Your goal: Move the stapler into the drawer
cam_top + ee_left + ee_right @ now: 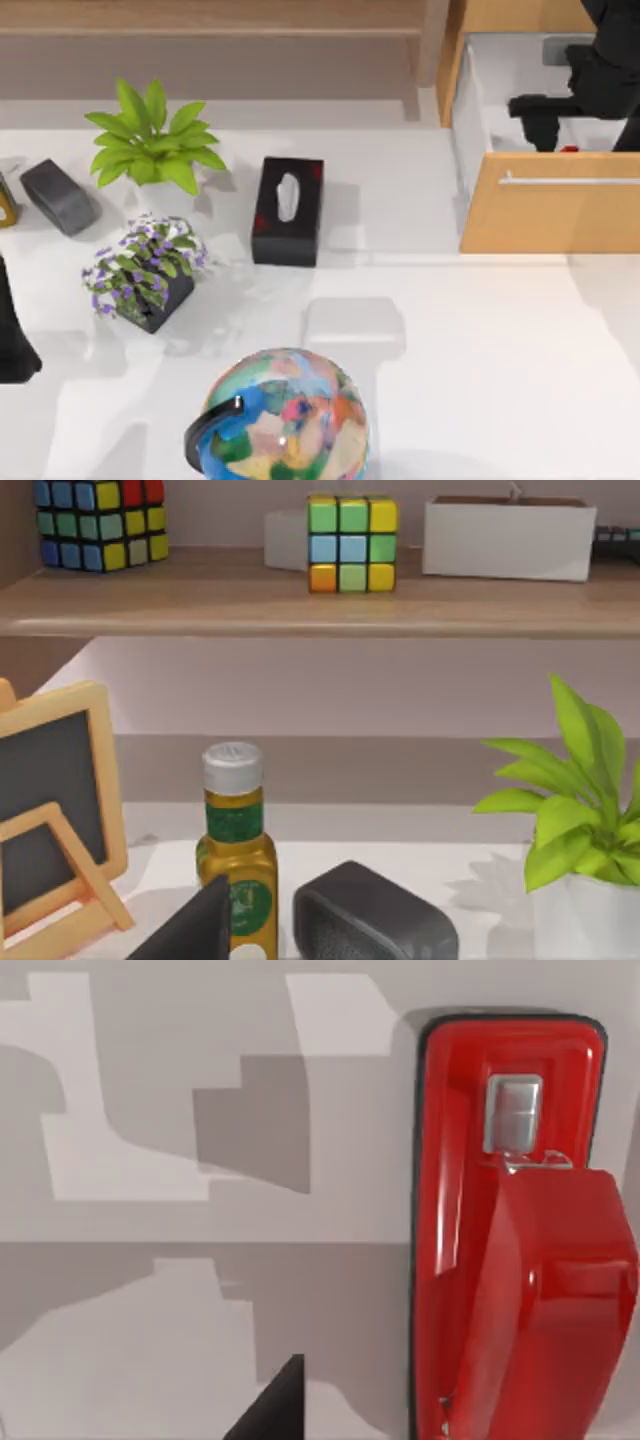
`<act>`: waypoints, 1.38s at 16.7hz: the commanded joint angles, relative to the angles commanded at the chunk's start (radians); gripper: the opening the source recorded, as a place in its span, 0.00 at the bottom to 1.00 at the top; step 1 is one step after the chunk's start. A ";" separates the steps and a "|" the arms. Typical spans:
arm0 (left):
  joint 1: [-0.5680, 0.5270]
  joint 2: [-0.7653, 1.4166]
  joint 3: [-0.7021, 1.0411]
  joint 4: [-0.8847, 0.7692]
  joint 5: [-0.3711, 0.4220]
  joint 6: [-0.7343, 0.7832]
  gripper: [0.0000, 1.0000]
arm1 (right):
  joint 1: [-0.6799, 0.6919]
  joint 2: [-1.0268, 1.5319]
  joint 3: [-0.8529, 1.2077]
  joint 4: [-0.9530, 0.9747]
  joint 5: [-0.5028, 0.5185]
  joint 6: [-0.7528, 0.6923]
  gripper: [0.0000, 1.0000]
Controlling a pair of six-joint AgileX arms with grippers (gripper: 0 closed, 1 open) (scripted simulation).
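The drawer (550,215) stands pulled out at the top view's back right, showing its orange-brown wood front, silver bar handle and white inside (500,90). In the right wrist view the red stapler (510,1240) lies flat on the white drawer floor, and in the top view a sliver of the stapler (569,149) shows just behind the drawer front. My right gripper (545,125) hangs over the open drawer, just beside and above the stapler. My left arm (15,345) is parked at the table's left edge, and one of its fingers (190,935) sits well off to one side, so that gripper is open.
A black tissue box (288,210) stands mid-table, with a green plant (150,145), a purple flower pot (145,270) and a dark speaker (58,195) to its left. A globe (285,420) sits at the front. An oil bottle (238,860) and a shelf (300,600) with cubes lie behind.
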 joint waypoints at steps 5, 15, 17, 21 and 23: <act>0.000 0.000 0.000 0.000 0.000 0.000 1.00 | 0.000 0.000 0.000 0.000 0.000 0.000 1.00; 0.000 0.000 0.000 0.000 0.000 0.000 1.00 | 0.054 -0.183 -0.053 0.119 0.048 -0.034 1.00; 0.000 0.000 0.000 0.000 0.000 0.000 1.00 | 0.133 -0.268 -0.096 0.222 0.068 -0.058 1.00; 0.000 0.000 0.000 0.000 0.000 0.000 1.00 | 0.352 -0.365 -0.219 0.525 0.113 -0.135 1.00; 0.000 0.000 0.000 0.000 0.000 0.000 1.00 | 0.455 -0.389 -0.300 0.714 0.139 -0.194 1.00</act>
